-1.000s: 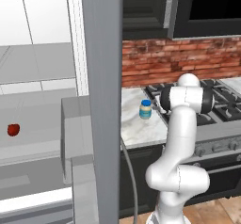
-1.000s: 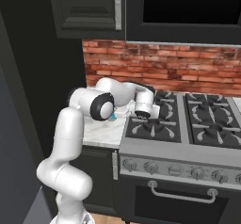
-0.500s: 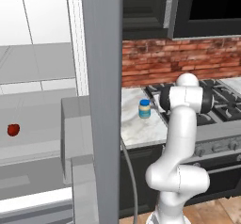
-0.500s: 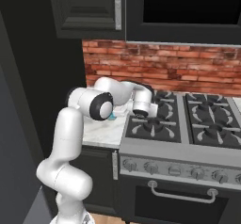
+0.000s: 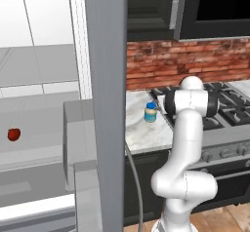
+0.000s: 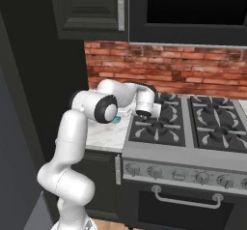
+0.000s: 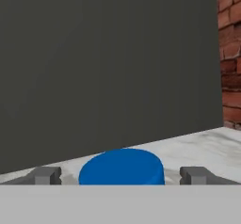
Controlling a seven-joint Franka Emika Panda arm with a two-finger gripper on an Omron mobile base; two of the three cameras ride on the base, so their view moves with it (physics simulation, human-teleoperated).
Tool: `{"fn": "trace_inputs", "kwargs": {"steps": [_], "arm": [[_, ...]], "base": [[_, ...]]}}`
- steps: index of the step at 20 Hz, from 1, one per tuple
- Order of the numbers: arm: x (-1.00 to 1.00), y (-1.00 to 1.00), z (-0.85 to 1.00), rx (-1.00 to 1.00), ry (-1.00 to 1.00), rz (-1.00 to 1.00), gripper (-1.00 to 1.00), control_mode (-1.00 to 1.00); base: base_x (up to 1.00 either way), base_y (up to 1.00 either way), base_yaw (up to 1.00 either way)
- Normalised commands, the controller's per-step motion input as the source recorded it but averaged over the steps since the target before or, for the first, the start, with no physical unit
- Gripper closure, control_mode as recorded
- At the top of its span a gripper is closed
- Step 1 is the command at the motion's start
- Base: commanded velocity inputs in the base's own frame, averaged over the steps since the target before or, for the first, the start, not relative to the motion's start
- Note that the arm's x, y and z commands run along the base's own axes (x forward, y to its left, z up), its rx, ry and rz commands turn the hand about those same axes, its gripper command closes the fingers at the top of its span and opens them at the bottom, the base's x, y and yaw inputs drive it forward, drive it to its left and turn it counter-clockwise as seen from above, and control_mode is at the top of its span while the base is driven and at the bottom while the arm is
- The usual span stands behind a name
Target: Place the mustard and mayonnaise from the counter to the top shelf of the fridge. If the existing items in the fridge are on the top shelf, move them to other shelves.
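Observation:
The mayonnaise (image 5: pixel 151 112), a squat jar with a blue lid, stands on the white marble counter (image 5: pixel 139 131) beside the stove. In the hand view its blue lid (image 7: pixel 121 167) lies between my fingertips (image 7: pixel 44 175). My gripper (image 7: pixel 121 176) is open and straddles the lid without touching it. A sliver of the jar (image 6: pixel 117 120) shows under my forearm in the right base view. The fridge (image 5: pixel 44 109) stands open at the left, with its top shelf (image 5: pixel 41 67) bare. One of the existing items, a small red fruit (image 5: pixel 13 134), lies on the wider shelf below. The mustard is out of view.
The fridge's grey door edge (image 5: pixel 105 104) rises between the fridge interior and the counter. A dark grey wall (image 7: pixel 108 68) stands close behind the jar. The gas stove (image 6: pixel 193 127) adjoins the counter on the right, under the red brick backsplash (image 6: pixel 164 72).
My arm has shifted only slightly near the jar. The jar and the red fruit have stayed where they were.

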Motion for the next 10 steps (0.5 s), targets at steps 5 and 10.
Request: {"fn": "trace_inputs", "kwargs": {"steps": [5, 10], "arm": [[0.00, 0.00, -0.11, 0.00, 0.00, 0.00, -1.00, -1.00], [0.00, 0.00, -0.16, -0.02, 0.00, 0.00, -1.00, -1.00]], "base": [[0.00, 0.00, 0.00], [0.00, 0.00, 0.00]]}}
